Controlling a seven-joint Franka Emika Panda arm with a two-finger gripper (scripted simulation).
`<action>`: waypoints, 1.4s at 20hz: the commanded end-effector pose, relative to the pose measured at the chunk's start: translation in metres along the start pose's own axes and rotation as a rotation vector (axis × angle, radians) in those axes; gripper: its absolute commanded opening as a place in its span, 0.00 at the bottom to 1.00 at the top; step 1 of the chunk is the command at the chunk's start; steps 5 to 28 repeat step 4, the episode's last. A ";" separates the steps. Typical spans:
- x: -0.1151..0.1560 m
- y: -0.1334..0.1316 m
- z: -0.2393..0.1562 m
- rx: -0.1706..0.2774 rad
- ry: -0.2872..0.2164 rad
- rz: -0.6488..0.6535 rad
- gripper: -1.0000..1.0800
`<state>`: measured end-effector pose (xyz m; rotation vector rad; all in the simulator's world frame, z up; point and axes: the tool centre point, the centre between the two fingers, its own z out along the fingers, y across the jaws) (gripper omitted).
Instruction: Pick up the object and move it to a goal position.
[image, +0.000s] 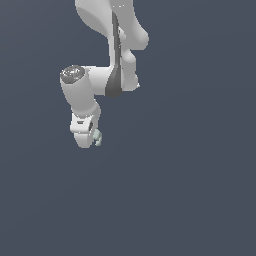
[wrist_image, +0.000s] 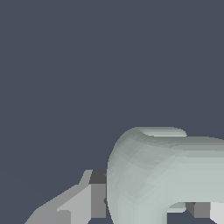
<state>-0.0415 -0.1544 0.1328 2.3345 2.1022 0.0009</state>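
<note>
Item: one white-grey Franka Panda arm (image: 107, 60), rendered against a plain dark slate-blue backdrop; it enters from the upper edge of the exterior view, bends at a rounded joint with a grey cap, and points its hand downward. Gripper (image: 93, 138): at the arm's lower end, fingers drawn in close around a small piece, with only that piece's thickness between them. Object (image: 98, 137): a tiny pale mint-green arch with two short prongs, pinched at the fingertips and protruding slightly toward the exterior view's right; far smaller than the hand that carries it. In the wrist view the object (wrist_image: 166, 170) fills the near field as a smooth curved bar, with one grey finger (wrist_image: 81, 203) pressed against its side and a second finger partly hidden behind it. No surface beneath is discernible in either view.
</note>
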 end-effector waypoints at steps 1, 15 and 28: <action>-0.006 0.003 -0.002 0.000 0.000 -0.002 0.00; -0.008 0.004 -0.003 0.000 0.000 -0.002 0.00; -0.008 0.004 -0.003 0.000 0.000 -0.002 0.00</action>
